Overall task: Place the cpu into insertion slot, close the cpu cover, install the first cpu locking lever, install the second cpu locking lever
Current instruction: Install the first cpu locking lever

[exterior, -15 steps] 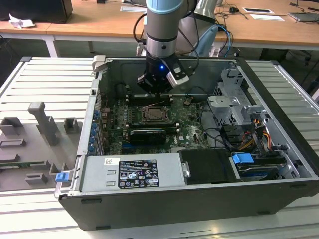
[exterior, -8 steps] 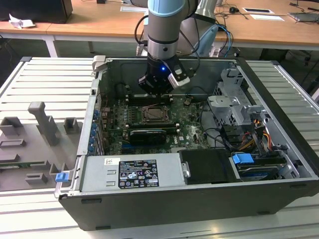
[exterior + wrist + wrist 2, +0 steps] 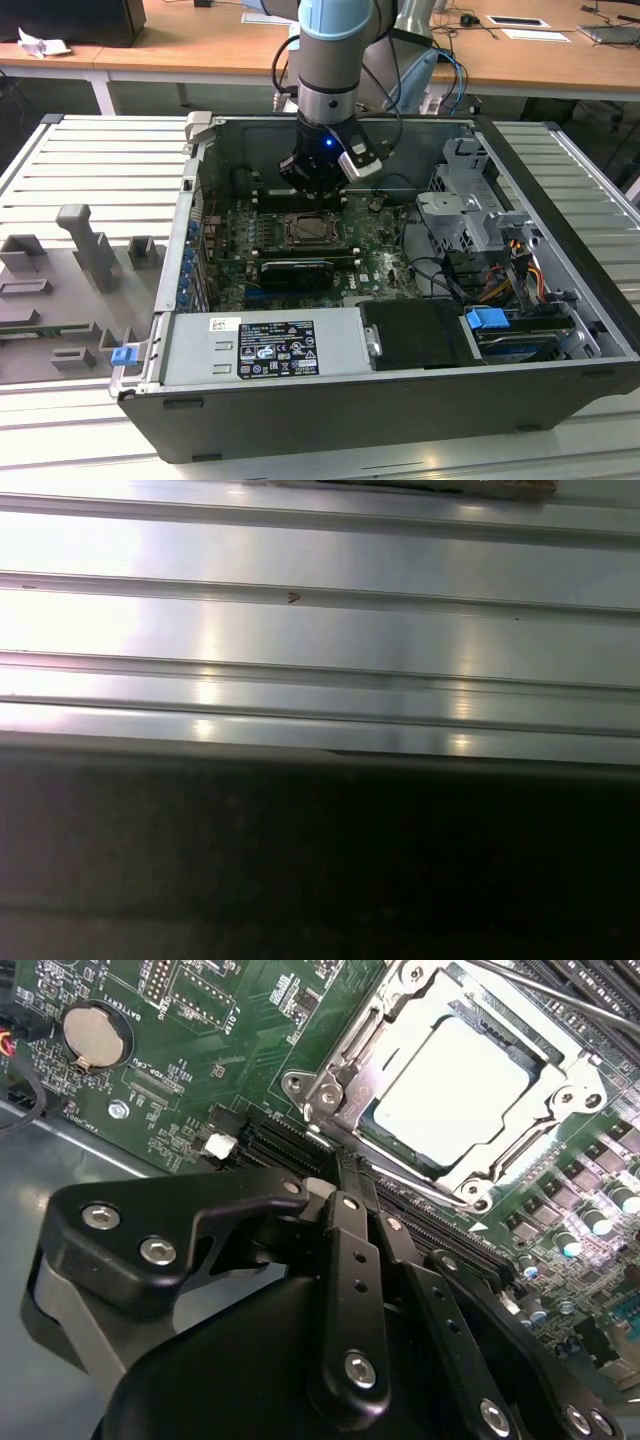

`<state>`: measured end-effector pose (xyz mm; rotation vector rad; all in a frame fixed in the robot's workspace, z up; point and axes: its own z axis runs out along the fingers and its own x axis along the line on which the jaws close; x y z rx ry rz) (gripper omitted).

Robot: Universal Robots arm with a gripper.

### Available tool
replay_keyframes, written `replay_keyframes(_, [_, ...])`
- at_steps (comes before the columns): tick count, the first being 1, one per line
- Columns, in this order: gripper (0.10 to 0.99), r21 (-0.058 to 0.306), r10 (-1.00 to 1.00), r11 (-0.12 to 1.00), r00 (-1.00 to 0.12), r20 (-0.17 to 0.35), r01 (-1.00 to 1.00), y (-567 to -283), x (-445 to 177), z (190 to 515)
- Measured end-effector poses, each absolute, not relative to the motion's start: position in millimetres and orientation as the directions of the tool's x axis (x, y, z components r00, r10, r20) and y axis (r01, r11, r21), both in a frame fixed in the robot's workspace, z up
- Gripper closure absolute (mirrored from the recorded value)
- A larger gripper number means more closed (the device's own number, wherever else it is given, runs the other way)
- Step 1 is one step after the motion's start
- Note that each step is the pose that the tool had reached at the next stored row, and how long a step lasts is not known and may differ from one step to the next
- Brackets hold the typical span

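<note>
In the second wrist view the cpu [image 3: 455, 1075] lies flat in the insertion slot [image 3: 318, 232], its pale face showing through the window of the silver cpu cover [image 3: 340, 1080], which lies down around it. A thin locking lever [image 3: 425, 1186] runs along the socket's edge nearest my fingers, and another thin lever [image 3: 540, 990] runs along the far edge. My gripper [image 3: 343, 1167] has its black fingers shut together, with nothing between them, their tips at the socket's corner by the near lever. In the exterior view the gripper [image 3: 313, 195] hangs just behind the socket inside the open computer case.
A black graphics card [image 3: 295, 270] lies in front of the socket and a power supply [image 3: 265, 345] stands at the case's front. The drive cage [image 3: 465, 210] and cables fill the exterior view's right. Grey fixtures [image 3: 90, 245] stand on the ribbed metal table [image 3: 320, 630].
</note>
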<state>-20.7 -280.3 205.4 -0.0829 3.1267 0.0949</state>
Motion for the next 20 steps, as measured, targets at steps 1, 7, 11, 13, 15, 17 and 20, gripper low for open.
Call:
replay_keyframes(1, [0.980, 0.060, -0.053, 0.997, -0.999, -0.014, -0.054, -280.2, -20.7, 205.3])
replay_keyframes(7, [0.980, 0.051, -0.053, 0.997, -0.999, -0.014, -0.053, -280.3, -20.7, 203.9])
replay_keyframes(11, [0.980, 0.051, -0.053, 0.997, -0.999, -0.014, -0.053, -280.2, -20.6, 201.7])
replay_keyframes(13, [0.980, 0.050, -0.053, 0.997, -0.999, -0.014, -0.053, -280.3, -20.6, 201.5])
replay_keyframes(15, [0.980, 0.050, -0.053, 0.997, -0.999, -0.014, -0.053, -280.3, -20.6, 201.5])
replay_keyframes(17, [0.980, 0.051, -0.053, 0.997, -0.999, -0.014, -0.053, -280.2, -20.5, 203.1])
replay_keyframes(20, [0.980, 0.051, -0.053, 0.997, -0.999, -0.014, -0.053, -280.2, -20.5, 211.8])
